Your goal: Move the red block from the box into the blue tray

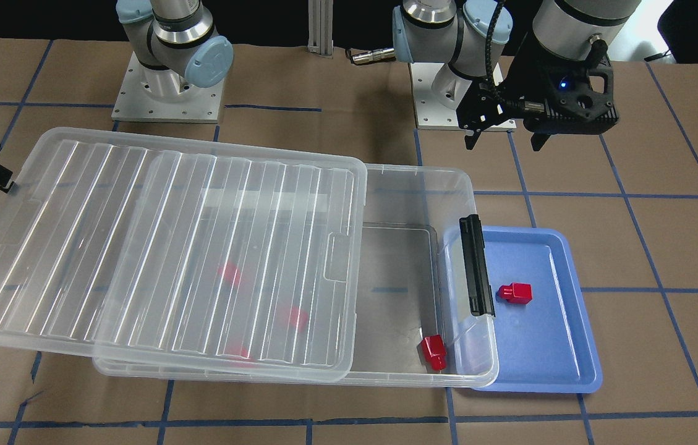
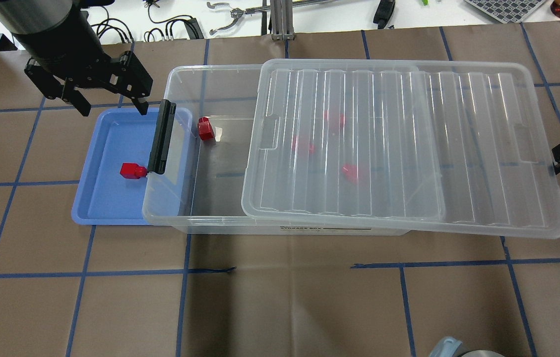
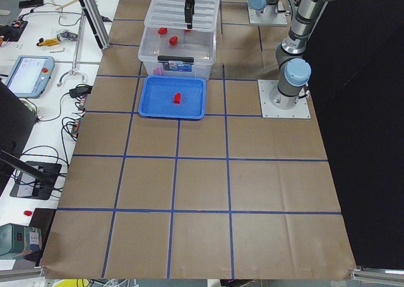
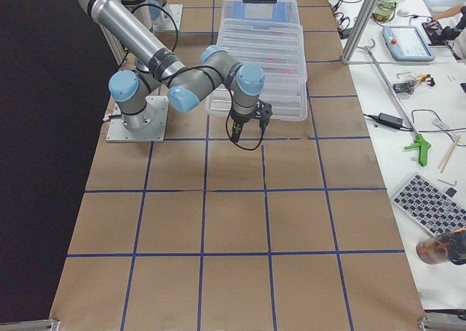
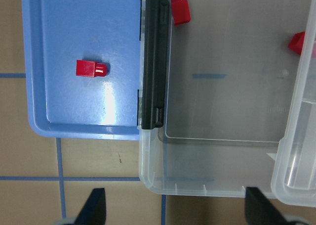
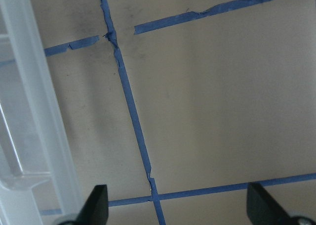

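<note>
Left pincer (image 2: 113, 106) hangs raised over the latch end of the box (image 2: 220, 225), fingers spread wide, nothing held. Below it we see the tray (image 2: 106, 208) on the surface (image 2: 280, 297), tucked partly under the box end. One red block (image 2: 132, 170) lies on its side in the tray, just beside the black latch (image 2: 160, 138) and clear of the pincer. A second block (image 2: 205, 129) sits in the uncovered part of the box, also below the left pincer, on the other side of the latch. The lid (image 2: 408, 148) is slid toward the right pincer (image 6: 177, 207), and three more blocks (image 2: 303, 145) show blurred under it. Right pincer is just beside the lid's far end, over bare surface, fingers wide apart and empty.
</note>
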